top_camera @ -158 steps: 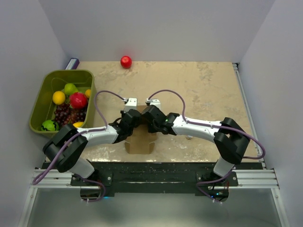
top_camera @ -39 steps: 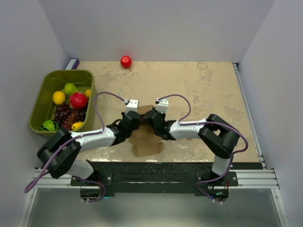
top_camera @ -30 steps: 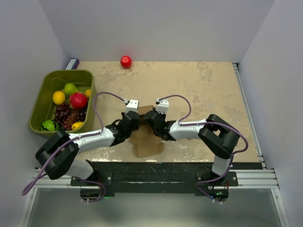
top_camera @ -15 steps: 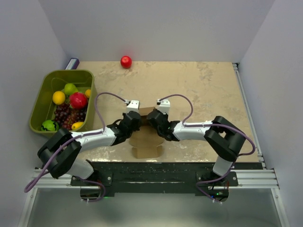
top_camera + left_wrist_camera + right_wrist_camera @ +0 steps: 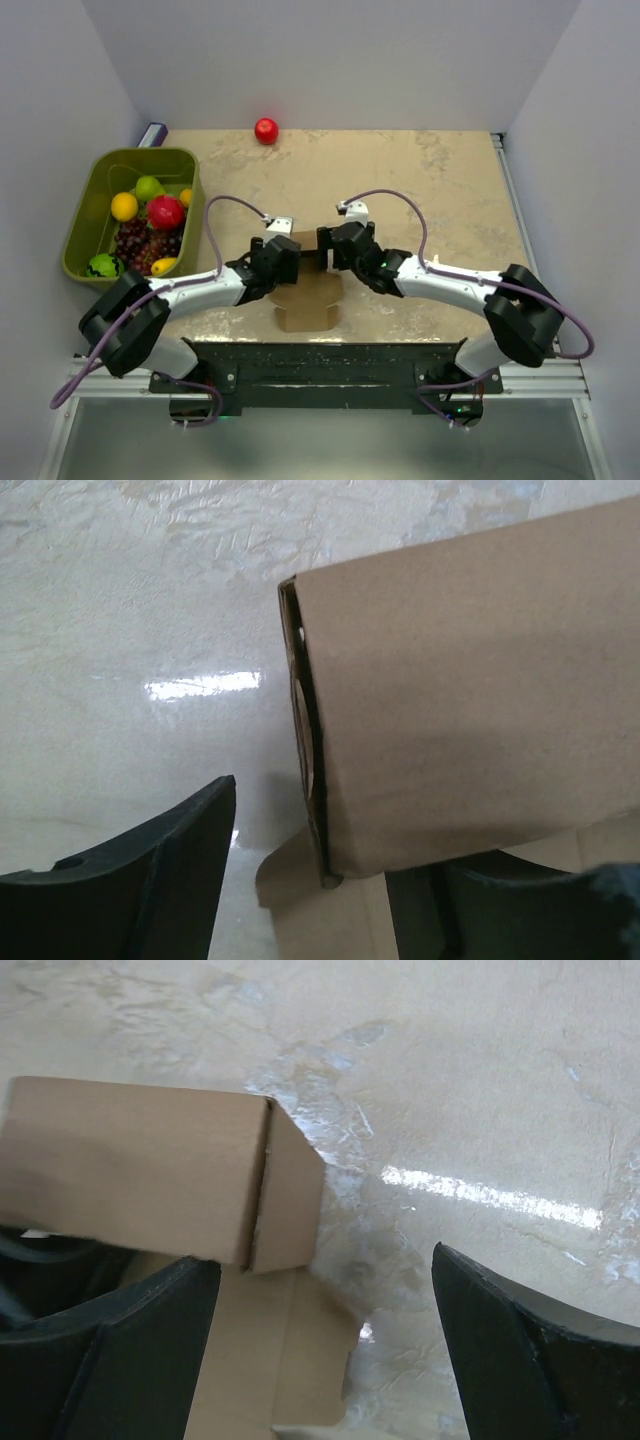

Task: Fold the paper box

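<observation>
The paper box (image 5: 308,300) is brown cardboard, partly folded, lying near the table's front edge between both arms. One raised wall (image 5: 470,710) fills the right of the left wrist view, over a flat flap. My left gripper (image 5: 290,262) is open at the box's left side; the wall's corner stands between its fingers, and the left finger (image 5: 150,880) is apart from the card. My right gripper (image 5: 326,252) is open wide at the box's right side, holding nothing. In its wrist view the folded wall (image 5: 140,1165) sits ahead and left, above a flat flap (image 5: 270,1360).
A green bin (image 5: 95,170) with several fruits stands at the left edge. A red ball (image 5: 266,130) lies at the back by the wall. A small purple object (image 5: 152,133) sits behind the bin. Bare tabletop (image 5: 450,190) stretches to the right.
Both grippers have opened and let go of the cardboard. The right arm has drawn back to the right, stretching out. The box has shifted a little to the right.
</observation>
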Controlling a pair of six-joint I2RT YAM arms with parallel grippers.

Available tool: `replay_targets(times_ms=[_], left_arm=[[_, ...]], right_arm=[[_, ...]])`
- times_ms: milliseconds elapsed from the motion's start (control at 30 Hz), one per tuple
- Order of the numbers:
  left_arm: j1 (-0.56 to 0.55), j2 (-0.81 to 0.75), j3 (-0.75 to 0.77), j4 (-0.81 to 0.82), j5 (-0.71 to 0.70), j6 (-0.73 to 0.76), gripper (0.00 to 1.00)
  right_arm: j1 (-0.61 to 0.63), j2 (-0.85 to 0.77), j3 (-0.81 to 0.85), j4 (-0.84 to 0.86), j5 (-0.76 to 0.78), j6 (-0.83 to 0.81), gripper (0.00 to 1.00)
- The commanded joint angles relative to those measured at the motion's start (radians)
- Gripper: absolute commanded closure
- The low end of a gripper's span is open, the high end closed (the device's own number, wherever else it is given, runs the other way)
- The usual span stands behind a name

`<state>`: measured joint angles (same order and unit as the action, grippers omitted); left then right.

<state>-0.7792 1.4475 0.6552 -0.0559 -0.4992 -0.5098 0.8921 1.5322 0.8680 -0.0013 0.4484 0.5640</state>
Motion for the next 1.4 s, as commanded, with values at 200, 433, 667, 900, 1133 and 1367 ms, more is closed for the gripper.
replay_targets(times_ms=[200, 433, 667, 900, 1133, 1367], left_arm=[[0.004, -0.271, -0.039, -0.087, 0.114, 0.08, 0.02], [0.006, -0.361, 0.038, -0.231, 0.171, 0.128, 0.0], [0.003, -0.309, 0.193, -0.331, 0.192, 0.365, 0.02], [0.0, -0.184, 0.271, -0.288, 0.171, 0.585, 0.02], [-0.005, -0.118, 0.294, -0.208, 0.209, 0.655, 0.02], [-0.017, -0.017, 0.337, -0.168, 0.264, 0.695, 0.02]], right_arm=[[-0.142, -0.205, 0.036, -0.151, -0.249, -0.042, 0.05], [-0.196, -0.175, 0.081, -0.187, -0.327, -0.038, 0.06], [-0.252, -0.133, 0.106, -0.195, -0.401, -0.042, 0.06], [-0.321, -0.196, 0.06, -0.192, -0.447, -0.035, 0.06], [-0.375, -0.241, 0.063, -0.244, -0.479, -0.067, 0.05], [-0.38, -0.253, 0.068, -0.236, -0.514, -0.069, 0.06]])
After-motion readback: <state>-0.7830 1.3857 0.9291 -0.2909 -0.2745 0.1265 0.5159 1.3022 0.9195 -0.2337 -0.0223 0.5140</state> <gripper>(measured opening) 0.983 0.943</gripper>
